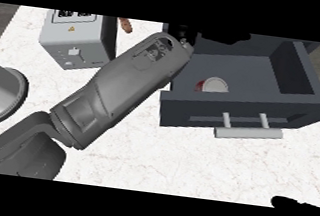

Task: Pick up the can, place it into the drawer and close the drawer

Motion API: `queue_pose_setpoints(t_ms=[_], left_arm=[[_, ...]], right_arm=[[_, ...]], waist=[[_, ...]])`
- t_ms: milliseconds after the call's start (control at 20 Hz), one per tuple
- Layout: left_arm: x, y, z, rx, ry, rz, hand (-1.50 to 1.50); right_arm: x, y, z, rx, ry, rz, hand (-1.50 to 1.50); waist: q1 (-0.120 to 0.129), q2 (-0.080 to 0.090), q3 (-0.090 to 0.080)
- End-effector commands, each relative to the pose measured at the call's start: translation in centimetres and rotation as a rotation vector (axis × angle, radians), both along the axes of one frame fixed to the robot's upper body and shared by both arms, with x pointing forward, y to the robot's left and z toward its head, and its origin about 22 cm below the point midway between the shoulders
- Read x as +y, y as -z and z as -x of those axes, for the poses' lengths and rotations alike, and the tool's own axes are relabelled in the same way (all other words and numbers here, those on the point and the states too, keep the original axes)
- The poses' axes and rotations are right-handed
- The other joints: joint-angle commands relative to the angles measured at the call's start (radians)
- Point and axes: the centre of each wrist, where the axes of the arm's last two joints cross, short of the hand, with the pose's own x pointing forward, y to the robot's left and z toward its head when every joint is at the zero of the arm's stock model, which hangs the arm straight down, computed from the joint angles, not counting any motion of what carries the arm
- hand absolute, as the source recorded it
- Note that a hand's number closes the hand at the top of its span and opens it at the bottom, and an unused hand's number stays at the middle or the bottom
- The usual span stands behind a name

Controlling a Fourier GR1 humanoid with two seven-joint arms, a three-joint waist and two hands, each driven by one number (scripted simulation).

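Your left forearm (121, 90) stretches across the counter to the open drawer (297, 104), its hand's fingers hidden, so I cannot tell; the can (212, 85) already lies inside, leaving only the closing.

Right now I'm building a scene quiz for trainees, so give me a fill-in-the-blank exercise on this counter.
1. The drawer stands ____.
2. The red and white can lies inside the ____.
3. The drawer's handle has the colour ____.
4. The grey box with a warning label stands to the ____ of the drawer.

Missing words: open; drawer; white; left
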Motion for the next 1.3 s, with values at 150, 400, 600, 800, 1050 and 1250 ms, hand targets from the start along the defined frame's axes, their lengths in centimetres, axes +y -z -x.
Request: queue_pose_setpoints(t_ms=[150, 400, 600, 800, 1050, 1250], left_arm=[[-0.9, -1.0, 0.5, -0.039, -0.011, 0.037, -1.5], [-1.8, -2.6, 0.8, -0.042, -0.004, 0.029, -1.5], [-1.4, -2.8, 0.4, -0.025, -0.003, 0.049, -1.5], [-1.6, -2.1, 1.0, -0.006, 0.024, 0.046, -1.5], [1.8, -4.8, -0.5, -0.025, -0.027, 0.038, -1.5], [2.7, -3.1, 0.6, -0.006, -0.016, 0.032, -1.5]], right_arm=[[1.3, -0.4, -2.3, -0.029, 0.062, 0.282, -1.5], [2.7, 1.3, -4.5, -0.013, 0.097, 0.443, -1.5], [3.8, 4.1, -5.1, 0.007, 0.093, 0.596, -1.5], [5.4, 6.3, -7.4, 0.068, 0.152, 0.694, -1.5], [4.9, 9.7, -9.5, 0.065, 0.21, 0.669, -1.5], [4.2, 12.6, -10.5, 0.091, 0.244, 0.657, -1.5]], waist=[[0.041, -0.002, 0.0], [0.072, -0.011, 0.0], [0.092, -0.014, 0.0], [0.118, -0.022, -0.001], [0.12, -0.023, 0.0], [0.137, -0.031, 0.0]])
